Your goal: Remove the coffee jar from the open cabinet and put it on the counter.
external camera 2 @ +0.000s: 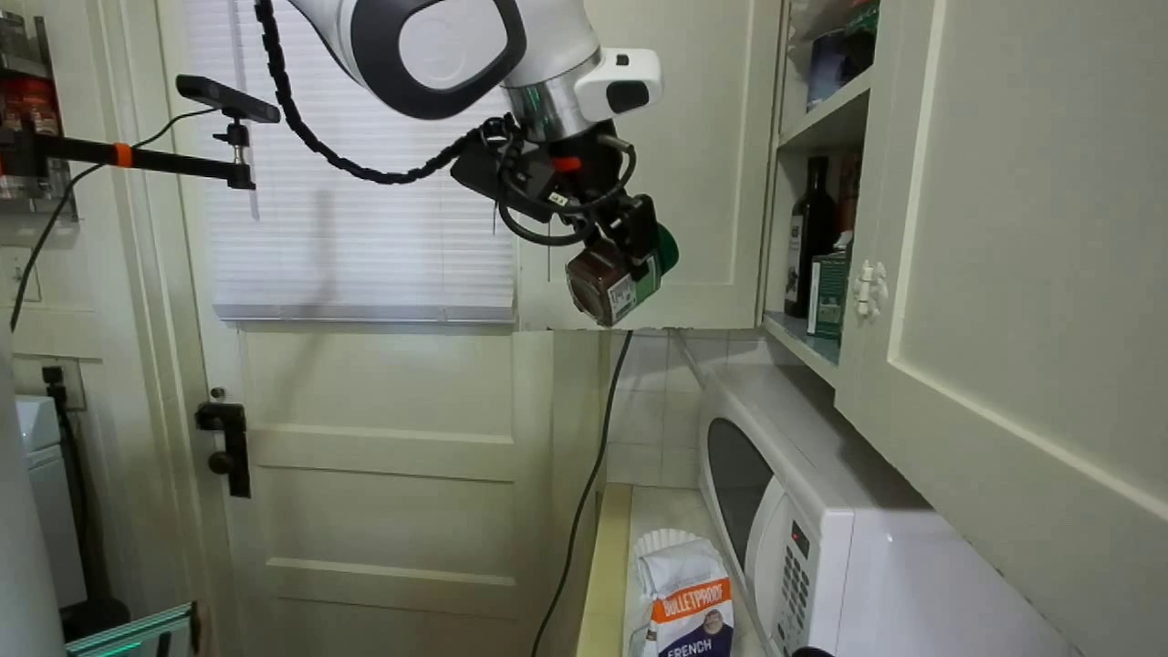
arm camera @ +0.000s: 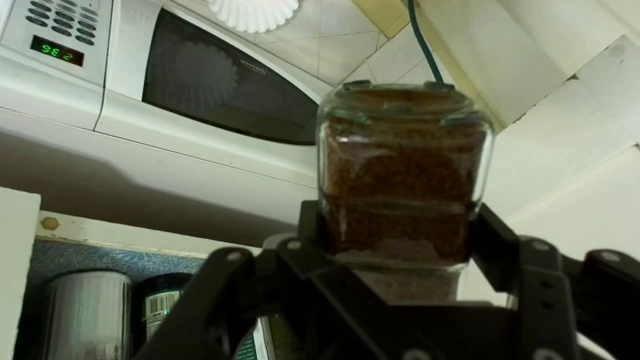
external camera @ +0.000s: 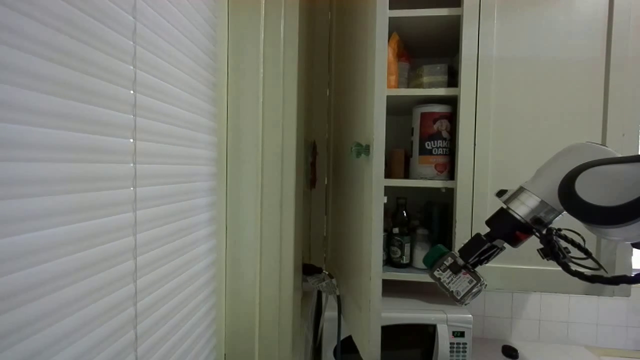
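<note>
The coffee jar, a squarish glass jar with a green lid, brown contents and a label, shows in both exterior views (external camera: 457, 280) (external camera 2: 600, 281) and the wrist view (arm camera: 400, 170). My gripper (external camera: 462, 264) (external camera 2: 636, 251) (arm camera: 400, 232) is shut on the jar's sides. It holds the jar tilted in the air, lid toward the cabinet side in an exterior view, outside the open cabinet (external camera: 419, 183) (external camera 2: 803, 349) (arm camera: 125, 239). The jar is above the level of the microwave's top. The counter (external camera: 542, 350) (external camera 2: 662, 504) (arm camera: 345, 47) lies well below.
A white microwave (external camera: 415, 316) (external camera 2: 899, 575) (arm camera: 220, 145) stands on the counter under the cabinet. A Bulletproof coffee bag (external camera 2: 691, 602) and white fluted dish (external camera 2: 662, 540) (arm camera: 255, 12) are in front of it. The cabinet door (external camera: 350, 210) (external camera 2: 1031, 237) stands open. Dark bottles (external camera: 400, 240) remain inside.
</note>
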Controlling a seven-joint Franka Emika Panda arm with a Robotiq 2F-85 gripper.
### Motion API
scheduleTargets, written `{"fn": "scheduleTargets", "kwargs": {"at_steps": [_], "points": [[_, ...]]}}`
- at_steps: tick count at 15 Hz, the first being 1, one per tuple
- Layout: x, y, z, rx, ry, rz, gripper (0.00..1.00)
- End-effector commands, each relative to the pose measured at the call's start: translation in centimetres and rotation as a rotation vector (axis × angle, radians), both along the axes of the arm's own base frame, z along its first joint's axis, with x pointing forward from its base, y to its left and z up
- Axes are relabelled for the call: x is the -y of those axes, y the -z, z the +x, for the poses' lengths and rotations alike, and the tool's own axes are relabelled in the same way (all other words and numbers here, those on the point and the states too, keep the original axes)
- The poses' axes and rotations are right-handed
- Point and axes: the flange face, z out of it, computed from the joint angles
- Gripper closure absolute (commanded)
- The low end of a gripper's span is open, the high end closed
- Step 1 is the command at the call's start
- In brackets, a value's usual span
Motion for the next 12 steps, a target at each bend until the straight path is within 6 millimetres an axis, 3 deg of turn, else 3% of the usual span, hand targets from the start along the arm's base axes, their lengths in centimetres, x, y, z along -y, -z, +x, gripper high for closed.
{"fn": "scheduleTargets", "kwargs": {"at_steps": [1,4,6,12], "points": [[-0.4,1.0,-0.1,0.004,0.000,0.013,0.52],[-2.5,5.7,-0.8,0.052,-0.031,0.014,0.52],[-4.3,7.2,0.9,0.112,-0.057,-0.018,0.52],[-8.5,11.4,1.3,0.294,-0.104,-0.156,0.52]]}}
